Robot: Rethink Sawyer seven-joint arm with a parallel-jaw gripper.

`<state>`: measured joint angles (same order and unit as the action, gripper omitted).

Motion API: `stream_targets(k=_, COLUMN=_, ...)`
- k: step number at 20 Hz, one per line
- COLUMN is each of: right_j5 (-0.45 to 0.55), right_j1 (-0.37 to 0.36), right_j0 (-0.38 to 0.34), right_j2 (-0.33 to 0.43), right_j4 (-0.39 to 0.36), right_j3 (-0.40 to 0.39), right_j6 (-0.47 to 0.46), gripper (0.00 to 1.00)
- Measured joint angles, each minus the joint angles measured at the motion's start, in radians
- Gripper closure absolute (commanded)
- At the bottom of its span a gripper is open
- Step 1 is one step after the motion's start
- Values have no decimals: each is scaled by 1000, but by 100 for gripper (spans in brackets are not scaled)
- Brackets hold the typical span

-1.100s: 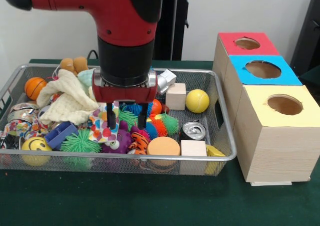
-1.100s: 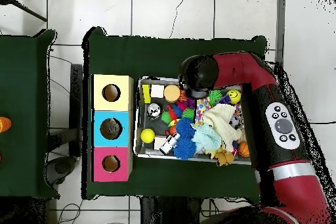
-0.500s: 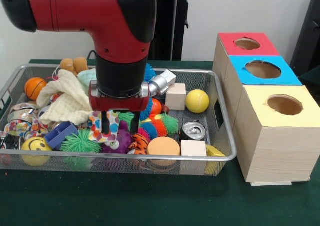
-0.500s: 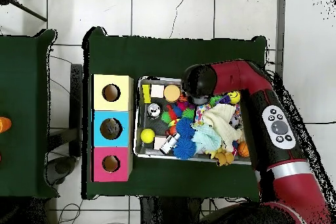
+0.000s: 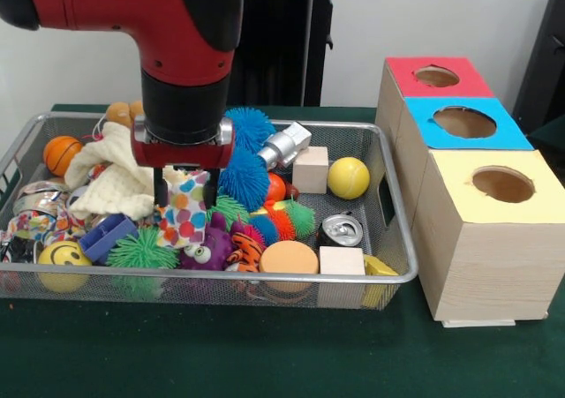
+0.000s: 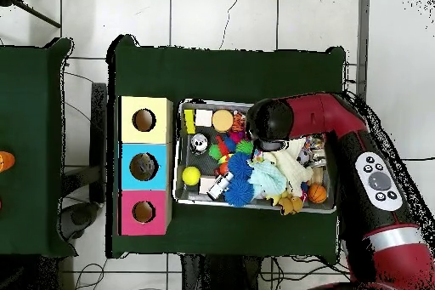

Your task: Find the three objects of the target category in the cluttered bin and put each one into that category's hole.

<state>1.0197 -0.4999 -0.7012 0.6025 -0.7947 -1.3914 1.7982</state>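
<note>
While the gripper [image 5: 184,189] hangs low in the wire bin [image 5: 399,230] with its jaws open at the spotted cloth [image 5: 186,208], you risk snagging the cream cloth [image 5: 115,179] just beside and dragging neighbouring toys along.

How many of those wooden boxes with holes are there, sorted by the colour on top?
Red-topped box: 1
Blue-topped box: 1
Yellow-topped box: 1
Total: 3
</note>
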Motion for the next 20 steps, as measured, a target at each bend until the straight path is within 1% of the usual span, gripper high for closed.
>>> stream_targets(k=3, right_j5=-32, right_j1=-11, right_j0=-9, right_j2=-11, right_j4=-18, right_j3=-34, right_j6=0, gripper=0)
stream_targets(k=7, right_j5=-125, right_j1=-3, right_j0=-9, right_j2=-33, right_j4=-76, right_j3=-80, right_j6=0, gripper=0)
stream_targets(k=11, right_j5=-208, right_j1=20, right_j0=-2, right_j2=-54, right_j4=-115, right_j3=-100, right_j6=0, gripper=0)
stream_targets(k=12, right_j5=-252, right_j1=35, right_j0=3, right_j2=-68, right_j4=-131, right_j3=-106, right_j6=0, gripper=0)
stream_targets(k=17, right_j5=-336, right_j1=57, right_j0=17, right_j2=-93, right_j4=-158, right_j3=-111, right_j6=0, gripper=0)
stream_targets(k=18, right_j5=-349, right_j1=59, right_j0=19, right_j2=-97, right_j4=-161, right_j3=-111, right_j6=0, gripper=100)
stream_targets(k=20, right_j5=-367, right_j1=59, right_j0=26, right_j2=-110, right_j4=-161, right_j3=-110, right_j6=0, gripper=100)
